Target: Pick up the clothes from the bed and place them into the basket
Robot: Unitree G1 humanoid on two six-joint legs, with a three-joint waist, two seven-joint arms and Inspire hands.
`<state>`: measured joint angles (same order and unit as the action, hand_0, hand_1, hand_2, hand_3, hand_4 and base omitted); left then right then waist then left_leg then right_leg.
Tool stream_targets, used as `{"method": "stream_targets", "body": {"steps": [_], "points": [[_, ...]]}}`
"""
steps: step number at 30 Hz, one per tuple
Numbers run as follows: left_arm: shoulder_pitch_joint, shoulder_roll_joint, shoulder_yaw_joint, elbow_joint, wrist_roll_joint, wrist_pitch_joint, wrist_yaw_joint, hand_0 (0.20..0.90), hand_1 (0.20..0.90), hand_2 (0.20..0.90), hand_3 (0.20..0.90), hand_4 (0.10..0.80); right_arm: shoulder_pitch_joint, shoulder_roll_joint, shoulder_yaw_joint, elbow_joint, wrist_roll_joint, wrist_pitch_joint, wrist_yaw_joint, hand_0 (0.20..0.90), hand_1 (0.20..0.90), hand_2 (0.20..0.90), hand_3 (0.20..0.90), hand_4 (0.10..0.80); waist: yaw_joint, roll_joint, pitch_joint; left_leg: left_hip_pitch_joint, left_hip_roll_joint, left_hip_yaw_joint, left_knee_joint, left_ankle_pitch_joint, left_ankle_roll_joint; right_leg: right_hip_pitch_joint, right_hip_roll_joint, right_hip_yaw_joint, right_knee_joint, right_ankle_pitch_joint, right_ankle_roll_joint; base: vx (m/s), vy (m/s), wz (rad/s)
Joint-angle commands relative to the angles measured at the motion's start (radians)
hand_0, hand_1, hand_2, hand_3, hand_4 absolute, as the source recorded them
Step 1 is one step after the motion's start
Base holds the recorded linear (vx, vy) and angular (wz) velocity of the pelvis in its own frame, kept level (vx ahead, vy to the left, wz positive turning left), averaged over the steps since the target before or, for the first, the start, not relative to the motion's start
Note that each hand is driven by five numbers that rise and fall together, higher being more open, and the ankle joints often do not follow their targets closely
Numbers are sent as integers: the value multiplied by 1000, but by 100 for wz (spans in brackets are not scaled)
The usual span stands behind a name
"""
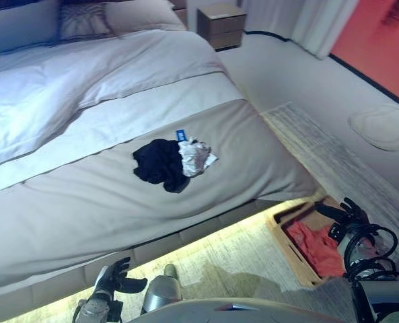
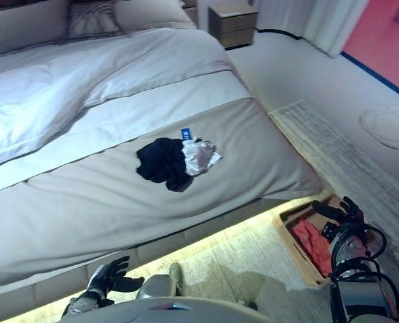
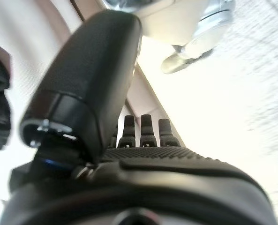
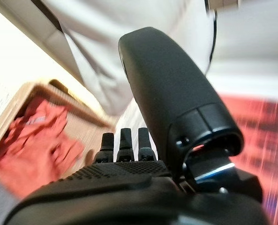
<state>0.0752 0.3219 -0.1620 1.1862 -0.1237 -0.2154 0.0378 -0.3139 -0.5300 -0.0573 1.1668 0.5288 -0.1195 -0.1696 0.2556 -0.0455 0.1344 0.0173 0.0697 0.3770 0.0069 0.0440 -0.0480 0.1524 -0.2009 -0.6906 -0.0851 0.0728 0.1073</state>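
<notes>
A black garment (image 1: 159, 163) and a white-grey garment (image 1: 196, 157) lie bunched together on the grey cover near the foot of the bed (image 1: 64, 195); a small blue tag (image 1: 180, 135) lies by them. A wooden basket (image 1: 286, 243) stands on the floor beside the bed's corner with a red garment (image 1: 315, 247) in it; the red garment also shows in the right wrist view (image 4: 33, 140). My right hand (image 1: 350, 214) is open and empty above the basket's far side. My left hand (image 1: 112, 276) is open and empty, low by the bed's lit base.
A striped rug (image 1: 334, 161) runs along the bed's right side. A coiled pale cable (image 1: 385, 126) lies on the floor at the far right. A wooden nightstand (image 1: 221, 25) stands by the bed's head. Pillows (image 1: 85, 20) lie at the head.
</notes>
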Motion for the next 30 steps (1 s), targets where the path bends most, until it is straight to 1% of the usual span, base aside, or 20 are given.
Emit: {"method": "stream_targets", "body": {"steps": [1, 2, 3, 4, 5, 6, 7, 8, 10, 13, 14, 16, 17, 18, 19, 23, 24, 27, 28, 30], "points": [[-23, 7, -30, -20, -23, -36, 28, 900, 900, 900, 900, 800, -95, -114, 24, -39, -77, -12, 11, 900, 900, 900, 900, 800, 20, 41, -35, -16, -5, -26, -75, 23, -26, 50, 51, 64, 136, -138, -5, 221, 228, 25], [-24, 19, -33, -30, -33, -33, 20, 900, 900, 900, 900, 800, -82, -114, 29, -33, -102, -2, 19, 900, 900, 900, 900, 800, 19, 36, -45, 2, -34, -30, -80, -1, 8, 48, 21, 77, 198, -126, 18, 209, 215, 18], [-26, 27, -35, -38, -33, -30, 10, 900, 900, 900, 900, 800, -72, -112, 28, -37, -106, 6, 19, 900, 900, 900, 900, 800, 18, 33, -49, 7, -49, -34, -81, -11, 22, 45, 2, 84, 240, -121, 29, 227, 235, 11], [-33, 34, -38, -45, -29, -29, 0, 900, 900, 900, 900, 800, -60, -108, 26, -39, -110, 11, 17, 900, 900, 900, 900, 800, 15, 31, -51, 14, -66, -40, -82, -19, 38, 36, -31, 98, 314, -79, 46, 201, 214, 38], [-42, 43, -44, -55, -20, -24, -12, 900, 900, 900, 900, 800, -44, -101, 22, -45, -118, 14, 16, 900, 900, 900, 900, 800, 7, 28, -51, 26, -90, -54, -83, -35, 60, -2, -81, 121, 426, -11, 80, 202, 246, 59], [-49, 51, -49, -65, -10, -21, -20, 900, 900, 900, 900, 800, -30, -95, 20, -52, -123, 17, 12, 900, 900, 900, 900, 800, -3, 32, -50, 30, -103, -69, -83, -46, 79, -41, -117, 160, 537, 30, 101, 210, 253, 69], [-60, 58, -64, -79, -6, -10, -19, 900, 900, 900, 900, 800, -15, -82, 19, -60, -125, 18, -2, 900, 900, 900, 900, 800, -21, 45, -41, 42, -106, -89, -82, -64, 100, -117, -142, 212, 658, 65, 116, 104, 165, 75], [-69, 64, -77, -95, -25, 6, -7, 900, 900, 900, 900, 800, -6, -69, 23, -65, -127, 13, -12, 900, 900, 900, 900, 800, -37, 55, -29, 35, -96, -83, -74, -59, 115, -184, -143, 242, 705, 71, 92, 63, 0, 95], [-91, 77, -102, -110, -53, 28, 8, 900, 900, 900, 900, 800, 11, -58, 29, -71, -125, 4, -24, 900, 900, 900, 900, 800, -66, 46, -5, 36, -88, -133, -69, -55, 99, -222, -81, 318, 589, 26, 65, 63, -194, 100], [-121, 102, -116, -118, -66, 51, 19, 900, 900, 900, 900, 800, 25, -59, 31, -74, -98, -16, -11, 900, 900, 900, 900, 800, -90, 22, 24, 34, -75, -198, -61, -56, 70, -205, -25, 360, 364, 8, 58, 107, -332, 97], [-125, 108, -113, -118, -63, 63, 25, 900, 900, 900, 900, 800, 35, -58, 25, -76, -95, -23, -2, 900, 900, 900, 900, 800, -104, 10, 30, 23, -74, -218, -59, -55, 61, -206, 0, 389, 254, 23, 59, 132, -389, 77], [-128, 120, -114, -116, -61, 67, 34, 900, 900, 900, 900, 800, 37, -56, 25, -73, -78, -45, 4, 900, 900, 900, 900, 800, -128, -4, 43, 13, -71, -245, -61, -64, 55, -247, 8, 446, 180, 74, 68, 98, -271, 70], [-129, 123, -115, -116, -62, 67, 36, 900, 900, 900, 900, 800, 35, -54, 26, -72, -76, -49, 4, 900, 900, 900, 900, 800, -132, -7, 46, 12, -71, -250, -61, -66, 55, -259, 7, 457, 179, 86, 70, 33, -257, 80], [-136, 133, -120, -112, -60, 64, 42, 900, 900, 900, 900, 800, 25, -52, 32, -66, -53, -60, 0, 900, 900, 900, 900, 800, -131, -10, 58, -8, -63, -281, -67, -61, 58, -256, 29, 483, 165, 44, 66, 66, -286, 95], [-122, 125, -107, -108, -56, 63, 60, 900, 900, 900, 900, 800, 16, -52, 32, -63, -50, -65, 0, 900, 900, 900, 900, 800, -115, -10, 59, -21, -61, -301, -75, -45, 55, -226, 51, 473, 145, 15, 54, 74, -280, 90], [-94, 122, -95, -119, -41, 68, 67, 900, 900, 900, 900, 800, -5, -53, 38, -69, -45, -64, -14, 900, 900, 900, 900, 800, -93, -10, 57, -37, -46, -311, -74, -31, 42, -206, 76, 454, 134, -15, 35, 89, -156, 39], [-84, 118, -91, -125, -43, 65, 72, 900, 900, 900, 900, 800, -23, -57, 39, -74, -37, -59, -19, 900, 900, 900, 900, 800, -82, -7, 65, -50, -39, -316, -69, -23, 33, -204, 83, 448, 132, -25, 25, 96, -123, 1], [-76, 108, -78, -136, -48, 50, 80, 900, 900, 900, 900, 800, -61, -62, 49, -88, -23, -66, -40, 900, 900, 900, 900, 800, -60, 1, 92, -98, -21, -325, -38, -9, 10, -213, 92, 433, 137, -44, 5, 17, -79, 14], [-75, 103, -73, -137, -51, 32, 77, 900, 900, 900, 900, 800, -86, -69, 54, -98, -9, -73, -41, 900, 900, 900, 900, 800, -46, 6, 116, -142, -14, -333, -5, -2, -4, -226, 92, 421, 144, -52, -6, -49, -74, 23], [-76, 98, -64, -139, -52, 6, 71, 900, 900, 900, 900, 800, -126, -83, 57, -110, 6, -81, -44, 900, 900, 900, 900, 800, -28, 14, 151, -204, -5, -341, 47, 3, -18, -253, 86, 395, 161, -61, -21, -44, -87, 30]]}}
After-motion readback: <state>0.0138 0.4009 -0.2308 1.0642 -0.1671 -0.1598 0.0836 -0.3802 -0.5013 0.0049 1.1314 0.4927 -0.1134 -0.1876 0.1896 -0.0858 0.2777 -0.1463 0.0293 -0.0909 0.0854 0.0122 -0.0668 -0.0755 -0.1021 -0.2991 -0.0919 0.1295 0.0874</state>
